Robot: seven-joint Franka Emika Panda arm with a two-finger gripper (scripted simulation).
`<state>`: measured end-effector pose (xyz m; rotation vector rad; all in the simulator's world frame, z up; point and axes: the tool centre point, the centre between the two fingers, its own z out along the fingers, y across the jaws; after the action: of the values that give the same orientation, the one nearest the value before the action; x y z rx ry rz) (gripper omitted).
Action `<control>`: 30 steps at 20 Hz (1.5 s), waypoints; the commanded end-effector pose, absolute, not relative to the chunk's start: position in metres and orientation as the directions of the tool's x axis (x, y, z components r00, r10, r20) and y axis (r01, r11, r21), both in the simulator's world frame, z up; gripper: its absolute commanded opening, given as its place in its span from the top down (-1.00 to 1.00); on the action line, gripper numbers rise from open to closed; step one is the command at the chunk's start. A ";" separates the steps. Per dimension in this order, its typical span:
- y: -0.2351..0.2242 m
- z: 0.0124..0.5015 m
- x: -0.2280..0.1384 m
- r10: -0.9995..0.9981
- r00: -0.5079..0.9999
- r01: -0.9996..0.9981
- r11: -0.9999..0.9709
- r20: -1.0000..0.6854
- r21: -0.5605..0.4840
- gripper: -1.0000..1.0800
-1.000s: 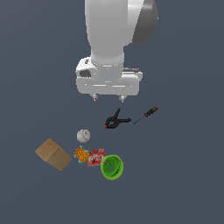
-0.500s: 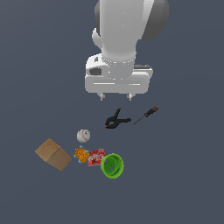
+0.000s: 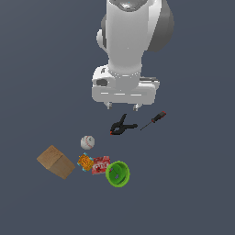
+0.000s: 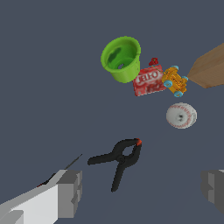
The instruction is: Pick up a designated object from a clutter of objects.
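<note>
The designated object, a small black clamp [image 3: 122,127] with splayed handles and a red-orange jaw tip, lies flat on the dark floor. My gripper [image 3: 122,107] hangs just above it, open, with nothing between its fingers. In the wrist view the clamp [image 4: 118,159] lies between the two grey fingers [image 4: 70,192], nearer to this one, and the gripper [image 4: 142,190] does not touch it. The rest of the clutter sits apart from the clamp: a white baseball [image 3: 87,142], a tan box [image 3: 56,161], an orange toy car [image 3: 85,161], a red packet [image 3: 100,165] and a green bowl [image 3: 118,174].
A thin black screwdriver [image 3: 153,120] with a red handle lies just to the exterior view's right of the clamp. The wrist view shows the bowl [image 4: 121,59], red packet [image 4: 148,81], orange toy car [image 4: 174,81], box [image 4: 210,68] and baseball [image 4: 181,115] beyond the clamp.
The arm has shifted toward the exterior view's right, bringing the open gripper over the clamp. None of the objects has moved.
</note>
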<state>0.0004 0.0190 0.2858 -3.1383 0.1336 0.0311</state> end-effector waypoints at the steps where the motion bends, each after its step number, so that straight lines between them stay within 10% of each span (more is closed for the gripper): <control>1: 0.022 0.273 -0.001 -0.123 0.992 -0.123 -0.992 -0.021 -0.005 -0.92; 30: 0.026 0.081 -0.087 -0.767 0.642 -0.767 -0.642 -0.011 -0.005 -0.92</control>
<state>-0.0828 0.0275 0.0859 -2.8540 1.2850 0.0173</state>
